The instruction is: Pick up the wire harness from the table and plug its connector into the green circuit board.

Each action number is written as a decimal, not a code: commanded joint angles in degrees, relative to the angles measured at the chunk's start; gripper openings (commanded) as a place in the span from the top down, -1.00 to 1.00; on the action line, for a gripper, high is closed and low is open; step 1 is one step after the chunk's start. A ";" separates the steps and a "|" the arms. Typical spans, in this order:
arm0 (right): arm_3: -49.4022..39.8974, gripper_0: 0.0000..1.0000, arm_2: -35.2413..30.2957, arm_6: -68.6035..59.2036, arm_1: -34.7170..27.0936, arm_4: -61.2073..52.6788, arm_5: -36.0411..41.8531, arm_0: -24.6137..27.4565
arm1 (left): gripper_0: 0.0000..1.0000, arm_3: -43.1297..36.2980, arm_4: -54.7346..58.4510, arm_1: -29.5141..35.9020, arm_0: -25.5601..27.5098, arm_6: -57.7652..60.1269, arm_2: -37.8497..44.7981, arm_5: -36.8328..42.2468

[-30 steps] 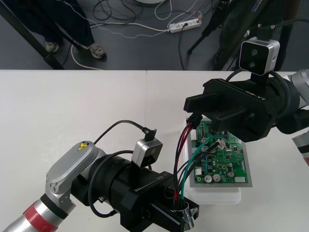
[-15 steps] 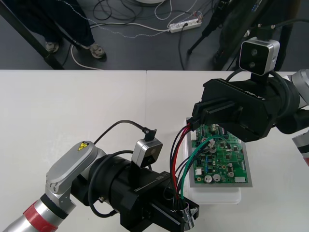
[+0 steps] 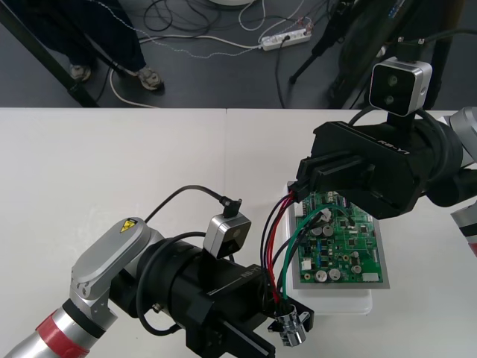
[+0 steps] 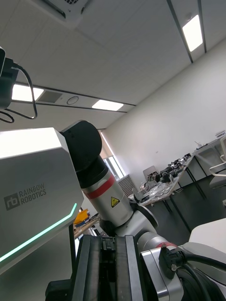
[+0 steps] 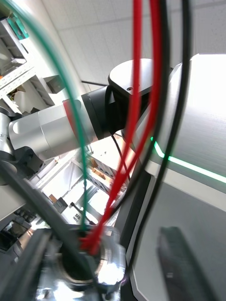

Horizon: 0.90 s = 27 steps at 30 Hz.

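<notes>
The green circuit board (image 3: 341,252) sits on its white base (image 3: 335,303) at the right of the table. My right gripper (image 3: 304,181) hangs over the board's far left corner, shut on the harness plug. In the right wrist view its fingers (image 4: 129,270) stand close together. The red and black wires (image 3: 273,246) arc down from there, and the green one from over the board, to the round metal socket (image 3: 291,329). That socket lies between the spread fingers of my open left gripper (image 3: 282,333), just off the base's near left corner. The left wrist view has the socket (image 5: 89,265) and wires (image 5: 134,117) up close.
The left half of the table (image 3: 112,171) is bare. The left wrist camera's black cable (image 3: 186,192) loops above that arm. Beyond the table's far edge, a power strip (image 3: 285,39) and loose cables lie on the dark floor.
My right gripper's fingers closed on the plug a second ago and have held since. My left gripper's fingers have now spread apart, and the socket sits a little further up and to the right in the front view.
</notes>
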 commanded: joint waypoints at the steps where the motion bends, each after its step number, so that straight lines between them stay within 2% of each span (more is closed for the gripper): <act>1: -1.78 1.00 1.18 0.22 -0.54 -1.09 -0.43 -1.17 | -1.00 -2.28 0.58 -0.73 0.41 -1.43 1.45 1.22; 15: -1.87 1.00 -1.45 0.40 -1.50 -1.79 -0.43 2.78 | -1.00 -2.28 -0.65 1.99 0.50 -3.36 7.61 4.38; 27: -6.61 1.00 -3.21 0.40 -6.34 -3.20 -0.43 9.02 | -1.00 -2.81 -0.91 8.76 0.41 -3.71 17.10 8.08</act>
